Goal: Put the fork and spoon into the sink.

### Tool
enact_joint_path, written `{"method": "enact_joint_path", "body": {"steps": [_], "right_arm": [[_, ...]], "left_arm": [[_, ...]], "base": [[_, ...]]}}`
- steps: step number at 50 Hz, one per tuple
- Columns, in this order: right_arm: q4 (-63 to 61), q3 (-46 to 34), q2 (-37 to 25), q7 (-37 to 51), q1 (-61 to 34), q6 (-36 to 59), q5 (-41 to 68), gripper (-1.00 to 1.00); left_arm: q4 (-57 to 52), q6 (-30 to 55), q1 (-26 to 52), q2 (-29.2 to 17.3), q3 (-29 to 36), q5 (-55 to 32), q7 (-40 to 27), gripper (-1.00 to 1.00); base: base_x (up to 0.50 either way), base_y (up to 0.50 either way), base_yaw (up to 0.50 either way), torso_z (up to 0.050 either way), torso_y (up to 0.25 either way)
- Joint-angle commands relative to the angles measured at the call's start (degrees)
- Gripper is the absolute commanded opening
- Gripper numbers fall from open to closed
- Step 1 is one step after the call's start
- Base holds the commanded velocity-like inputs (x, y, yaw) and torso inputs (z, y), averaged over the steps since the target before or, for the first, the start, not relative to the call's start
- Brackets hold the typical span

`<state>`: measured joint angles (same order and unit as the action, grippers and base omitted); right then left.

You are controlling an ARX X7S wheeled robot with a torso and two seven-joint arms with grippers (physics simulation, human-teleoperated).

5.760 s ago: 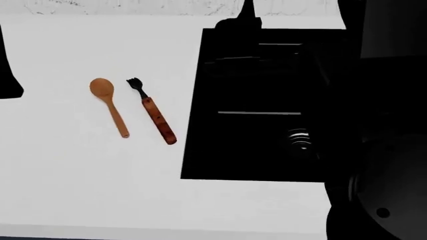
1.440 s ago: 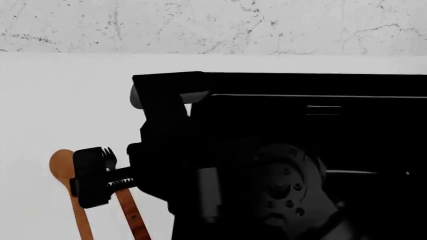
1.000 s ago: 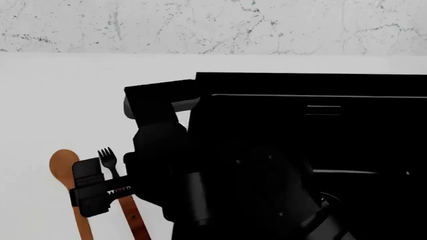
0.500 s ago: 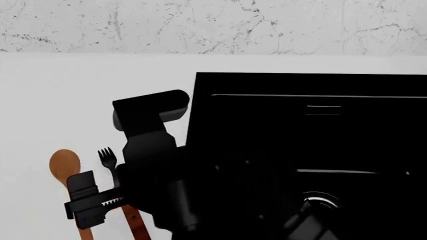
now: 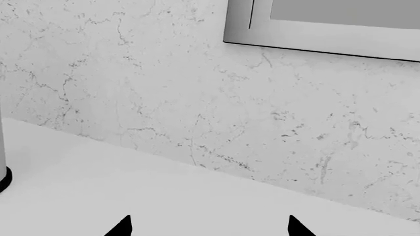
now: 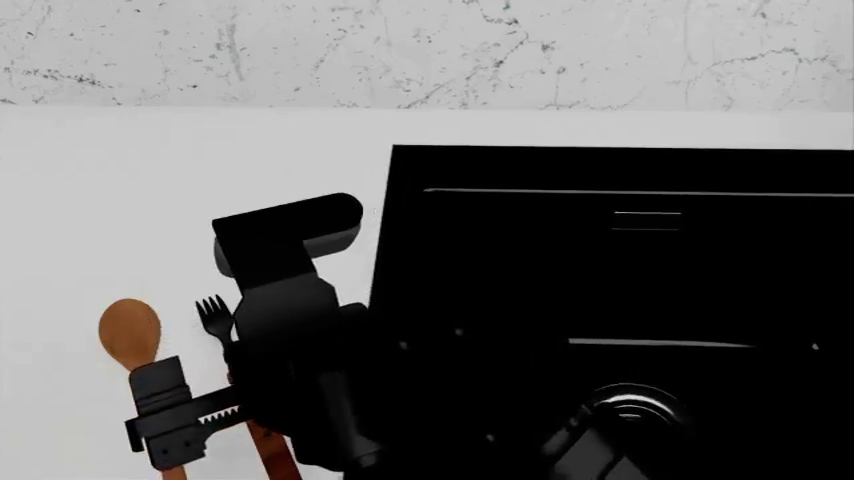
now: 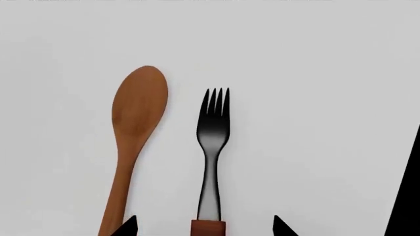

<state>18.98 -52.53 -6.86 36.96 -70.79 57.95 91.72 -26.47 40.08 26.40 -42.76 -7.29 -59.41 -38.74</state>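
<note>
With jaws spread, the right gripper (image 7: 200, 227) straddles the fork (image 7: 211, 142) at lower centre of the wrist frame, handle axis running between the tips; spoon (image 7: 135, 132) lies parallel, just left.

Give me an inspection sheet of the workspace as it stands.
Surface: white countertop, bare apart from the utensils and a pale object with a black base.
Fork: lies flat, tines pointing to the wall, not lifted.
Spoon: lies flat beside the fork, apart from it, on the side away from the sink.
Sink: black, recessed, no utensil seen inside; metal drain ring visible.
Clutter: the pale object, at the left edge of the left wrist view.
Right hand: open, low over the utensil handles, fork handle between its fingertips in the right wrist view.
Left hand: open, empty, facing the wall.
Cables: nothing seen.
Surroundings: marbled wall; grey framed panel on it.
</note>
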Motion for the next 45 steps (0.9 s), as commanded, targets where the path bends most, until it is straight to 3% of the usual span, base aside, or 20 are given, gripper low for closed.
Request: {"method": "enact_joint_path", "body": {"steps": [1, 7, 8, 23, 45], "right_arm": [[2.19, -2.01, 0.56, -1.94, 1.04, -0.48, -0.65, 1.00], [2.67, -2.78, 0.99, -2.34, 1.37, -0.63, -1.03, 1.00], [2.44, -2.82, 0.98, -2.28, 1.43, -0.60, -0.94, -1.00], [0.82, -3.35, 0.43, -1.41, 1.61, -0.98, -0.87, -1.00], [-9.08, 2.05, -3.47, 9.47, -3.10, -0.22, 6.85, -1.00]], "left_arm": [[0.59, -0.67, -0.62, 0.12, -0.03, 0.47, 0.65, 1.00], [0.96, -1.08, -1.13, 0.17, -0.40, 0.56, 0.87, 1.00], [1.04, -1.03, -1.11, 0.14, -0.47, 0.47, 0.81, 1.00], [1.50, -1.32, -1.37, 0.12, -0.70, 0.48, 0.97, 1.00], [-0.32, -1.63, -3.08, -0.58, -2.21, -0.42, 0.68, 1.00]], "base": [[0.00, 0.00, 0.00, 0.000, 0.000], [0.00, 0.00, 0.00, 0.000, 0.000], [0.00, 0.00, 0.00, 0.000, 0.000], [0.00, 0.00, 0.00, -0.001, 0.000], [0.00, 0.00, 0.00, 0.000, 0.000]]}}
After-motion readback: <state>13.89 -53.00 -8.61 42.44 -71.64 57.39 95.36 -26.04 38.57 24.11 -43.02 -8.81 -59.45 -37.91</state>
